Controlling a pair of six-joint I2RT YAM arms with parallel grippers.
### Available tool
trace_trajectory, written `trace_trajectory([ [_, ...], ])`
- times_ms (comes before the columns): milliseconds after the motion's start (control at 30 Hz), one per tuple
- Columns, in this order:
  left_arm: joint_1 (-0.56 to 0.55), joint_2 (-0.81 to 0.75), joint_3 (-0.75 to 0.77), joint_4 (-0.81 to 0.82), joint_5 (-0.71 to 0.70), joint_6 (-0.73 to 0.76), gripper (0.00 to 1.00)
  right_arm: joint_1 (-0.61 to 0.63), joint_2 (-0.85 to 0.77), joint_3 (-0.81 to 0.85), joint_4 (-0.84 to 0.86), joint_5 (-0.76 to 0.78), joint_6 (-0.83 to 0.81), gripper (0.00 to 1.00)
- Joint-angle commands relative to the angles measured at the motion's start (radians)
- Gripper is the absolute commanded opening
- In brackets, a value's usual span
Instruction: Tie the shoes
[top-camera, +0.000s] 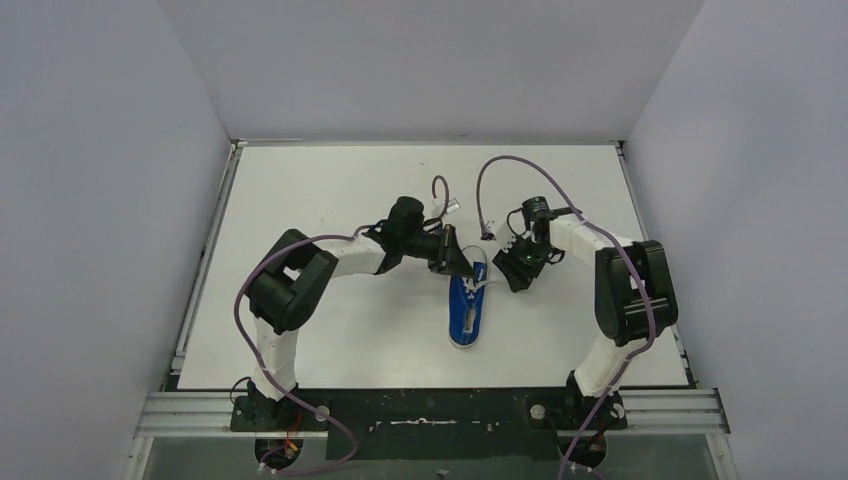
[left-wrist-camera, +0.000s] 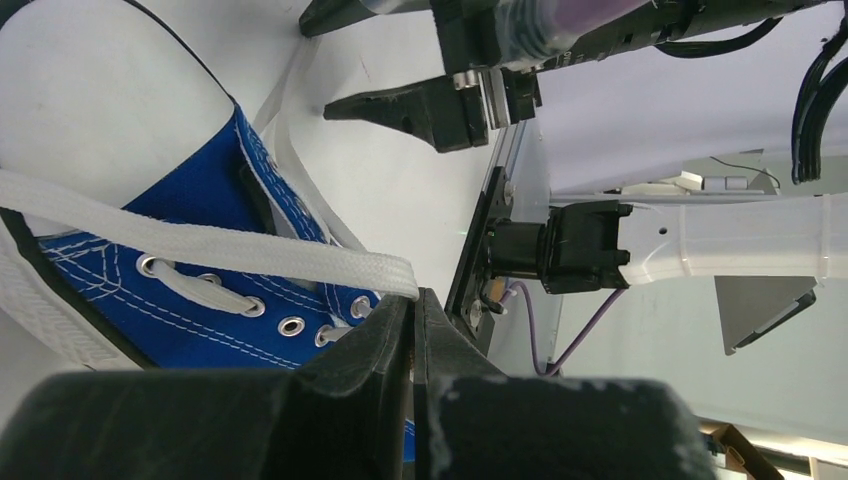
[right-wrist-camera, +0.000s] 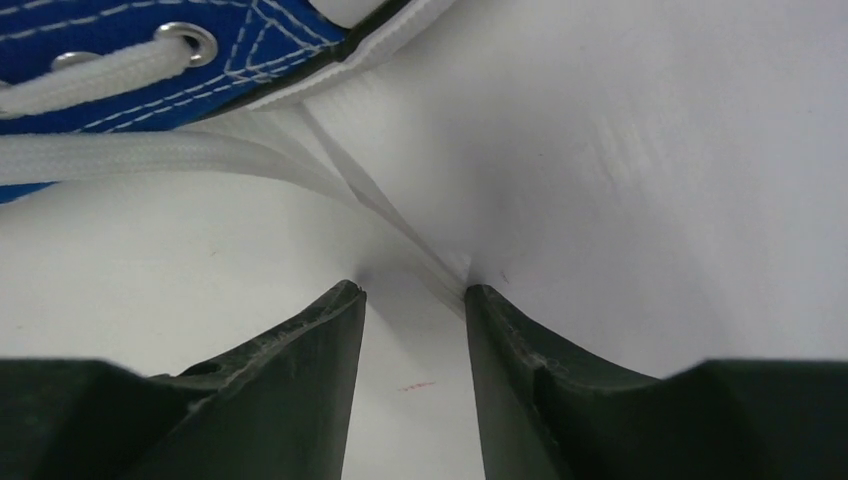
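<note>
A blue shoe (top-camera: 466, 312) with a white sole rim is laid near the middle of the white table (top-camera: 330, 190), its length running near to far. Its far end is partly covered from above by the left gripper (top-camera: 463, 270), and which end the opening is at cannot be made out.

The left arm is bent up from its base at the near left and stretched right across the table to the shoe's far end. In the left wrist view its fingers (left-wrist-camera: 380, 345) are pressed together on the end of a flat white lace (left-wrist-camera: 200, 240), which is drawn straight across the blue upper and its metal eyelets.

The right arm is arched from the near right base toward the far side and turned back left. The right gripper (top-camera: 500, 268) is set low, just right of the shoe's far end. In the right wrist view its fingers (right-wrist-camera: 320, 350) are held apart, with the tips close to the table. A white strand (right-wrist-camera: 150, 155) is seen running from the shoe into the gap between them. Whether either tip touches it cannot be told. Only a corner of the shoe is caught in that view, and the strand is cut off at the left edge.
</note>
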Motion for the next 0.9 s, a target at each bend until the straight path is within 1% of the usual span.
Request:
trace_trajectory([
  [0, 0.008, 0.012, 0.007, 0.086, 0.036, -0.016, 0.0, 0.017, -0.034, -0.025, 0.081, 0.1, 0.012, 0.41],
  [33, 0.008, 0.012, 0.007, 0.087, 0.036, -0.017, 0.0, 0.018, -0.036, -0.027, 0.096, 0.109, 0.024, 0.35],
  [67, 0.008, 0.011, 0.005, 0.086, 0.037, -0.015, 0.0, 0.021, -0.03, -0.027, 0.102, 0.104, 0.031, 0.27],
  [100, 0.009, 0.009, 0.004, 0.084, 0.035, -0.013, 0.0, 0.023, -0.027, -0.021, 0.095, 0.095, 0.036, 0.1],
  [133, 0.009, 0.01, 0.004, 0.078, 0.034, -0.009, 0.0, 0.029, -0.031, -0.021, 0.092, 0.092, 0.047, 0.01],
  [200, 0.01, 0.013, 0.004, 0.074, 0.031, -0.006, 0.0, 0.041, -0.073, -0.027, 0.085, 0.087, 0.086, 0.0],
  [333, 0.011, 0.022, 0.011, 0.073, 0.032, -0.005, 0.01, 0.044, -0.219, -0.055, 0.062, 0.067, 0.191, 0.0],
  [433, 0.013, 0.023, 0.01, 0.07, 0.03, -0.002, 0.02, 0.061, -0.316, -0.044, 0.008, 0.027, 0.224, 0.0],
  [500, 0.014, 0.027, 0.016, 0.069, 0.031, -0.001, 0.03, 0.075, -0.388, -0.042, -0.015, -0.038, 0.222, 0.0],
  [633, 0.017, 0.03, 0.02, 0.066, 0.041, -0.001, 0.03, 0.079, -0.521, -0.06, 0.01, -0.123, 0.285, 0.0],
  [733, 0.02, 0.029, 0.014, 0.067, 0.051, 0.0, 0.03, 0.08, -0.567, -0.086, 0.118, -0.211, 0.408, 0.0],
  [800, 0.021, 0.032, 0.008, 0.075, 0.055, -0.009, 0.03, 0.079, -0.58, -0.129, 0.277, -0.241, 0.573, 0.0],
  [867, 0.022, 0.035, 0.0, 0.095, 0.059, -0.023, 0.02, 0.078, -0.578, -0.204, 0.468, -0.236, 0.778, 0.0],
])
